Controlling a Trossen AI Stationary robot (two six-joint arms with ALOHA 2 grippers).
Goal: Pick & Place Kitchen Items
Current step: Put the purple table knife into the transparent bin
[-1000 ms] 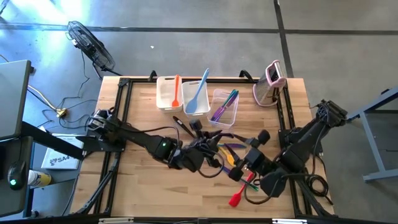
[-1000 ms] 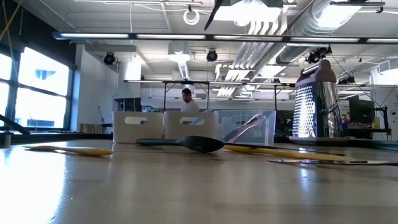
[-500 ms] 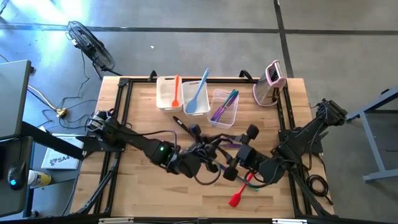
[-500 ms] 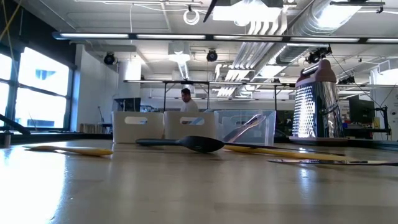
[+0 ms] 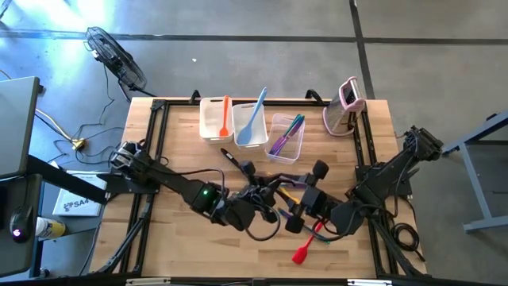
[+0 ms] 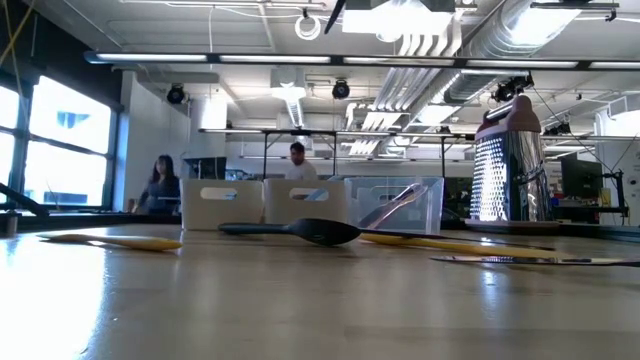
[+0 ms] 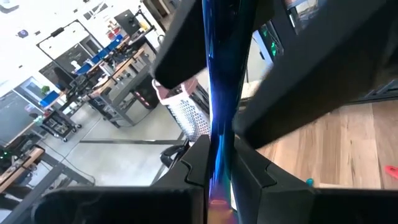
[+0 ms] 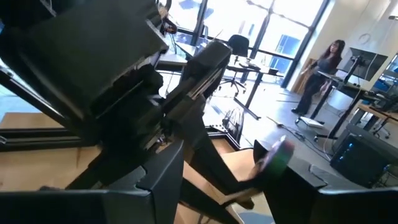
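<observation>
We have both grippers high over the middle of the table (image 5: 171, 246), the left gripper (image 5: 262, 208) and the right gripper (image 5: 298, 216) just beside each other above the loose utensils. In the left wrist view a slim purple utensil (image 7: 214, 93) runs straight between our left fingers (image 7: 198, 163), which look pinched on it. The right one's fingers stand part open, and the other arm blocks much of its wrist view.

Three tubs at the far edge already hold an orange spatula (image 5: 225, 116), a blue spoon (image 5: 255, 117) and purple and teal pieces (image 5: 286, 133). A red spatula (image 5: 306, 248) lies near the front, and a black spoon (image 6: 300, 231) and yellow utensils (image 6: 110, 241) lie flat.

We judge this a handover or a lift. We should raise it straight, keep the arms from knocking, and avoid dragging neighbouring handles.
</observation>
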